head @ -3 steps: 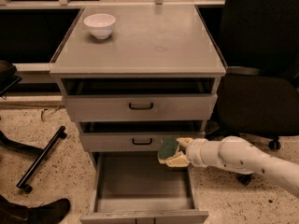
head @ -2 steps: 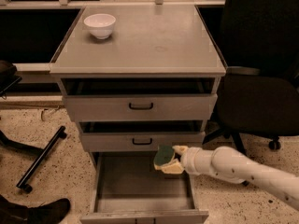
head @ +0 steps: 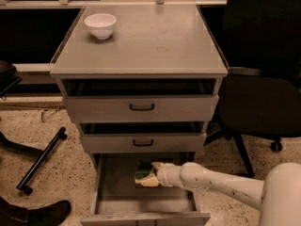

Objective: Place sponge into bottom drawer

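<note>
The bottom drawer of the grey cabinet is pulled open and shows its plain grey tray. My gripper reaches in from the right, over the middle of the drawer's back half, on a white arm. It is shut on the sponge, whose dark green top and pale yellow foam show between the fingers. The sponge hangs low inside the drawer; I cannot tell if it touches the floor of the tray.
The two upper drawers with black handles stand slightly open. A white bowl sits on the cabinet top at the back left. A black office chair stands to the right. A black bar lies on the floor at left.
My gripper has moved left and down with the sponge, from the drawer's right edge into the middle of the open bottom drawer.
</note>
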### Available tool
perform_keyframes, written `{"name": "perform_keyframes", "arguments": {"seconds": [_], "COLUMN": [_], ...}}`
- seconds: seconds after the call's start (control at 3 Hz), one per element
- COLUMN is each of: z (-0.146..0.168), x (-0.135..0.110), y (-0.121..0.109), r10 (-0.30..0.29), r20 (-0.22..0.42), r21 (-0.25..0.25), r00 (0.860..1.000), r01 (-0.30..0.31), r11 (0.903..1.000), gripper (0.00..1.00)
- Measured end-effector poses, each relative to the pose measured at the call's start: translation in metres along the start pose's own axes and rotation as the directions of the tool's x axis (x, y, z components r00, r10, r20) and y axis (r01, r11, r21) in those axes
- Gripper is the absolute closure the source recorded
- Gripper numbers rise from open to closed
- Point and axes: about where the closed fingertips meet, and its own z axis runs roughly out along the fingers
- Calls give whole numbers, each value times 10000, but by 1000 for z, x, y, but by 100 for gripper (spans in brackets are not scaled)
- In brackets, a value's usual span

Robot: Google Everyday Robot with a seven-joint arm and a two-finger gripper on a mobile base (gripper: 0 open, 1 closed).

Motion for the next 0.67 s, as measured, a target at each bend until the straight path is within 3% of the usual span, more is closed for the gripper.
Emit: {"name": "perform_keyframes", "arguments": {"seconds": [0.33,0.67], "z": [25,25], "x": [30,30], "y": [16,16], "r10": [570,570], "r20": [-76,-76], "r21": [-279,-280], "r00": [9983,9983], "r01": [-572,-572], "r11": [9980,9980], "gripper": [100,100]}}
